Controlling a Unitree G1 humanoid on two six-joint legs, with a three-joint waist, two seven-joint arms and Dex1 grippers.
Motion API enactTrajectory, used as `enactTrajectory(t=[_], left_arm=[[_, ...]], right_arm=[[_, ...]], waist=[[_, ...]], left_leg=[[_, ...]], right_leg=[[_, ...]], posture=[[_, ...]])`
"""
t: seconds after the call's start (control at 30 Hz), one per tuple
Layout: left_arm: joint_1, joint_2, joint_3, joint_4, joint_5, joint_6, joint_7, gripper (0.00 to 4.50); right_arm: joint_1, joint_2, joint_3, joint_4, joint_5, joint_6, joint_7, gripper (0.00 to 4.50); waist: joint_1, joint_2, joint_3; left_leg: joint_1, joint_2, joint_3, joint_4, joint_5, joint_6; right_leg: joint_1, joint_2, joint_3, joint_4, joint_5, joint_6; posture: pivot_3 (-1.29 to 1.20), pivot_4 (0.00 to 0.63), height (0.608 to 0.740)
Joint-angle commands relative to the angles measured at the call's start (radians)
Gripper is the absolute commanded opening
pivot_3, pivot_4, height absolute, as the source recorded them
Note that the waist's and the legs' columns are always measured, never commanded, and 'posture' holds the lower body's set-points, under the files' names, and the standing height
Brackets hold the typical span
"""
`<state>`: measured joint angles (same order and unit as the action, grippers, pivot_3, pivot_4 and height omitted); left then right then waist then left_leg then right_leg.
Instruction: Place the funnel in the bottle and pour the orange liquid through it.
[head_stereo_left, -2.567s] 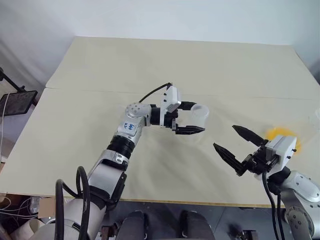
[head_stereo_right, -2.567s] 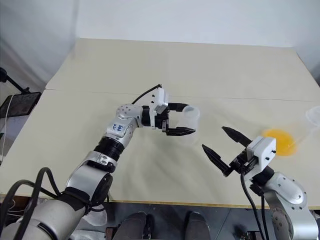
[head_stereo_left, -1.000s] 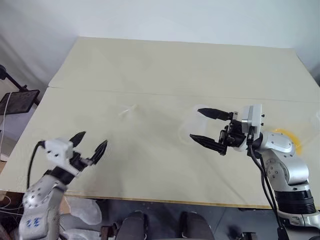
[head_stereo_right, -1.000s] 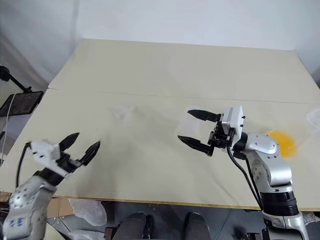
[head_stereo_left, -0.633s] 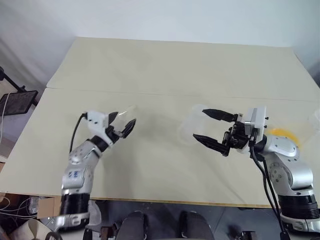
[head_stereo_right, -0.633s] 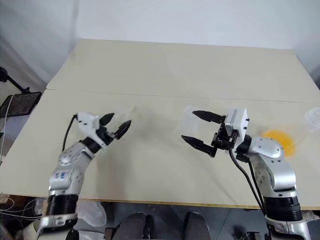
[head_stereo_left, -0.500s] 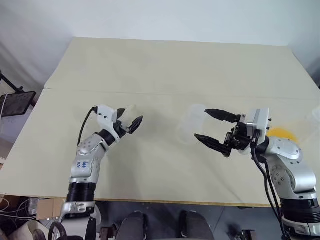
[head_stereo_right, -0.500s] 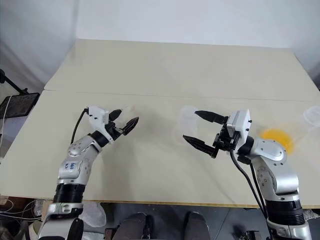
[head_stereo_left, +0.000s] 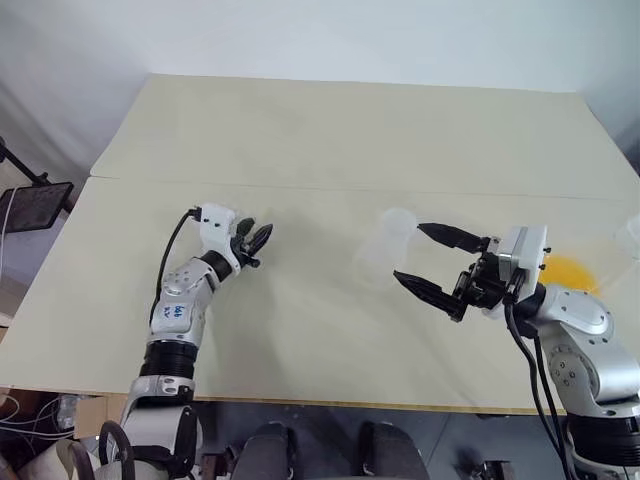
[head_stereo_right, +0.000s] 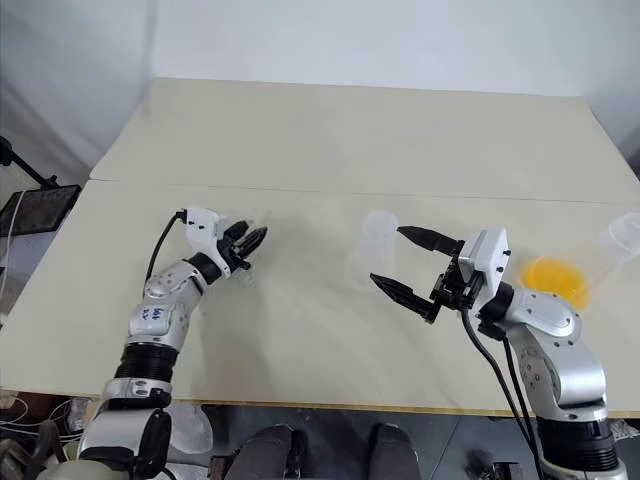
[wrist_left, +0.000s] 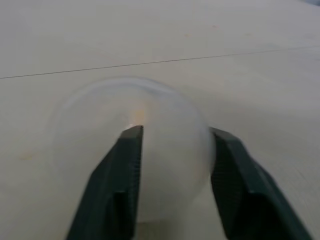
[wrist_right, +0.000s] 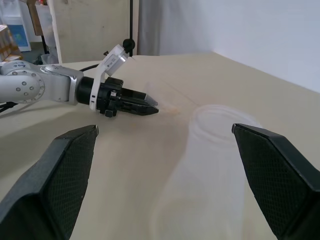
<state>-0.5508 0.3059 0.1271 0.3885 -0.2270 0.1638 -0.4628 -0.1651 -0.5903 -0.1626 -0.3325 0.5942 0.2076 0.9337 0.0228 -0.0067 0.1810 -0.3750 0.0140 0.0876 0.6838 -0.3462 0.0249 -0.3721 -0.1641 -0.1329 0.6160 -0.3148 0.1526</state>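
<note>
Your L gripper (wrist_left: 172, 150) had its fingers closed round the funnel (wrist_left: 130, 145); R gripper (head_stereo_right: 415, 262) sat wide open, empty, by the bottle (head_stereo_right: 376, 240).

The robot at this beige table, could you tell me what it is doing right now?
The left gripper has its fingers around the small clear plastic funnel lying on the beige table. The right gripper is wide open just short of the clear, colourless bottle standing mid-table, not touching it. The orange liquid sits near the table's right edge, beside the right arm. Nothing has been poured yet.
</note>
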Motion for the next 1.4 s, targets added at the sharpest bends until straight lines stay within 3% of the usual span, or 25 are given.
enactTrajectory(t=[0.03, 0.1, 0.33, 0.53, 0.63, 0.87, 1.03, 1.27, 1.4], left_arm=[[0.011, 0.026, 0.009, -0.071, -0.009, 0.007, -0.015, 0.64], [0.016, 0.033, 0.013, -0.080, -0.013, 0.016, -0.019, 0.03], [0.030, 0.097, 0.010, -0.096, -0.018, 0.013, -0.112, 0.03], [0.079, 0.280, 0.031, -0.132, -0.018, -0.058, -0.305, 0.03], [0.036, 0.399, 0.052, -0.054, 0.007, -0.162, -0.384, 0.03], [-0.191, 0.476, -0.021, 0.079, 0.048, -0.270, -0.530, 0.03], [-0.358, 0.445, -0.066, 0.208, 0.028, -0.327, -0.673, 0.03], [-0.517, 0.228, -0.190, 0.113, -0.055, -0.306, -0.913, 0.03], [-0.584, 0.171, -0.216, 0.112, -0.057, -0.317, -0.973, 0.03]], right_arm=[[0.013, -0.001, -0.030, -0.046, 0.014, -0.012, -0.016, 4.50], [0.019, 0.002, -0.029, -0.051, 0.015, -0.014, -0.024, 4.50], [0.066, 0.008, -0.039, -0.069, 0.009, -0.035, -0.049, 4.50], [0.118, 0.005, -0.069, -0.101, 0.013, -0.041, -0.072, 4.50], [0.151, 0.006, -0.087, -0.112, 0.008, -0.050, -0.077, 4.50], [0.218, 0.023, -0.142, -0.145, 0.009, -0.068, -0.135, 4.50], [0.314, 0.026, -0.190, -0.200, 0.017, -0.070, -0.166, 4.50], [0.408, 0.050, -0.256, -0.257, 0.007, -0.087, -0.218, 4.50], [0.479, 0.068, -0.317, -0.284, 0.017, -0.102, -0.236, 4.50]], waist=[[0.000, 0.000, 0.000], [0.000, 0.000, 0.000], [0.000, 0.000, 0.000], [-0.003, 0.000, 0.000], [-0.003, 0.000, 0.000], [0.009, -0.001, 0.000], [0.000, -0.001, 0.000], [0.003, -0.001, 0.000], [-0.001, -0.001, 0.000]], left_leg=[[0.000, 0.000, 0.000, 0.000, 0.000, 0.000], [0.000, 0.000, 0.002, 0.000, 0.000, 0.000], [0.000, 0.000, 0.002, 0.000, 0.000, 0.000], [0.000, 0.001, 0.003, -0.001, 0.000, 0.000], [0.000, 0.001, 0.004, 0.000, 0.000, 0.000], [-0.001, 0.000, 0.004, 0.000, 0.000, 0.000], [-0.001, 0.000, 0.005, -0.002, 0.000, 0.000], [-0.001, 0.000, 0.006, 0.000, 0.000, 0.000], [-0.002, 0.000, 0.006, 0.000, 0.000, 0.001]], right_leg=[[0.000, 0.000, 0.000, 0.000, 0.000, 0.000], [0.000, 0.000, 0.000, 0.000, 0.000, 0.000], [0.000, 0.000, 0.000, 0.000, 0.000, 0.000], [-0.002, 0.000, 0.000, 0.001, 0.000, 0.000], [-0.002, 0.000, 0.001, 0.000, 0.000, 0.000], [-0.002, -0.001, 0.000, 0.000, 0.000, 0.000], [-0.003, 0.000, -0.001, 0.001, 0.000, 0.000], [-0.003, 0.000, 0.000, 0.001, 0.000, 0.000], [-0.003, 0.000, 0.000, 0.000, 0.000, 0.000]], posture=[[0.00, 0.150, 0.740], [0.00, 0.150, 0.740], [0.00, 0.150, 0.740], [0.00, 0.150, 0.740], [0.00, 0.150, 0.740], [0.00, 0.150, 0.740], [0.00, 0.150, 0.740], [0.00, 0.150, 0.740], [0.00, 0.150, 0.740]])
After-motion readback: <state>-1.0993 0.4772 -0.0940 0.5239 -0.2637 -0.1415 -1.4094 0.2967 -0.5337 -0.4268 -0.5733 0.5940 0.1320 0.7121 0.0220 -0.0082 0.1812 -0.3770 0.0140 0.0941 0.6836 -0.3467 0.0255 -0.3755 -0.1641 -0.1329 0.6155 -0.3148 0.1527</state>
